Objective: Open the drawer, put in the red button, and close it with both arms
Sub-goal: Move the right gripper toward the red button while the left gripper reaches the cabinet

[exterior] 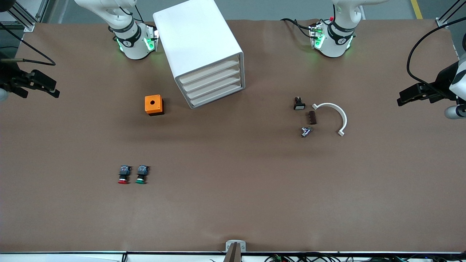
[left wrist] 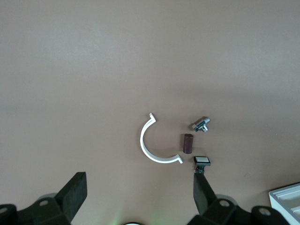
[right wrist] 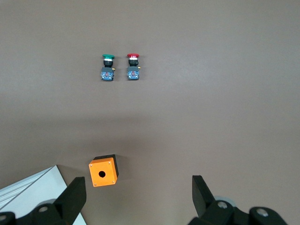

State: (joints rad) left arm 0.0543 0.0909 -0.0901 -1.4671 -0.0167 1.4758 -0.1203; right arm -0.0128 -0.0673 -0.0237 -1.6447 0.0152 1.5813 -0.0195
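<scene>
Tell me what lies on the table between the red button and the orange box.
Nothing: between the red button and the orange box the front view shows only bare brown table; the right wrist view agrees.

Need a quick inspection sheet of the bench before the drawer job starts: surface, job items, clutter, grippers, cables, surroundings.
Surface: brown table, flat, no spills seen.
Job's things: red button lying beside the green button, near the front camera toward the right arm's end; white drawer cabinet, all drawers shut.
Clutter: orange box beside the cabinet; white curved clip, brown block, metal fitting, small black switch grouped toward the left arm's end.
Grippers: left gripper open, empty, waiting; right gripper open, empty, waiting.
Cables: black cable looping at the table's edge.
Surroundings: grey floor with a yellow line, metal frame parts.
</scene>
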